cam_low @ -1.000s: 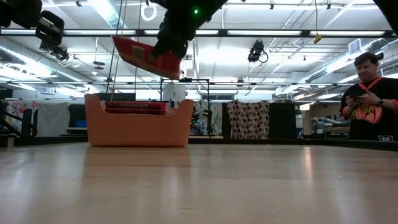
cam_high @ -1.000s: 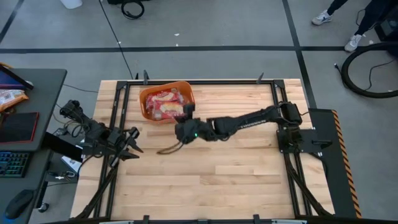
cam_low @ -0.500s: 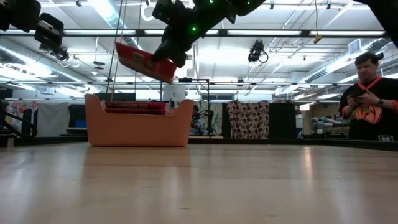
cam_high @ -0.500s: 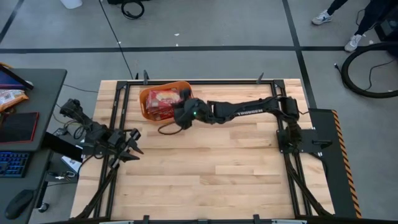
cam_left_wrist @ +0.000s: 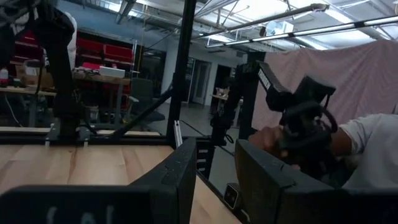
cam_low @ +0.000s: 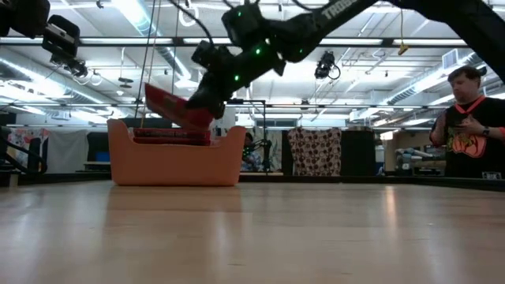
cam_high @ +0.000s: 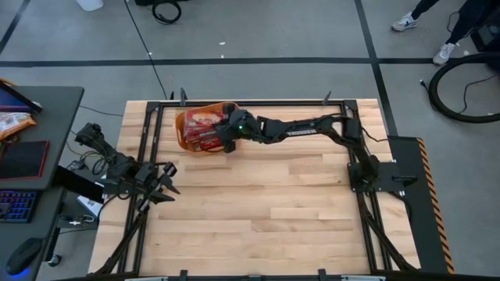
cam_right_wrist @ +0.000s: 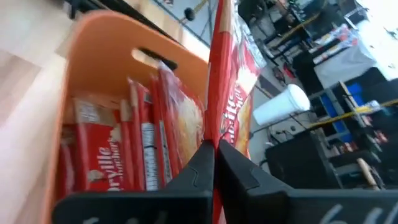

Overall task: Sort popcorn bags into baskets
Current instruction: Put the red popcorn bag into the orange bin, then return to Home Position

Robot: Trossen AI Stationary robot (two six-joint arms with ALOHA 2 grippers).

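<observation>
The orange tub (cam_high: 187, 122) stands at the table's far left and holds several red popcorn packets (cam_right_wrist: 143, 134). My right gripper (cam_high: 227, 139) is over the tub's right end, shut on one more red packet (cam_low: 175, 106), which hangs tilted just above the tub's rim (cam_low: 173, 136). My left gripper (cam_high: 166, 181) waits open and empty at the table's left edge. My right gripper pinches the packet's edge (cam_right_wrist: 213, 138) between its two fingers; the flat packet runs on away from the fingertips, seen edge-on. In the low view the packet (cam_low: 175, 106) is lifted clear, sloping down toward the gripper over the tub's right part.
Black frame rails (cam_high: 250, 102) run around the table. A desk with a keyboard (cam_high: 16, 204) stands left of the table. A person (cam_low: 465, 118) stands beyond the table on the right of the low view. Bare wood (cam_high: 266, 211) covers the middle and near part.
My right gripper has carried the packet from just in front of the tub's right end toward the table's far edge, over the tub, and down until the packet is just above the rim. The packet stays tilted in the hold.
</observation>
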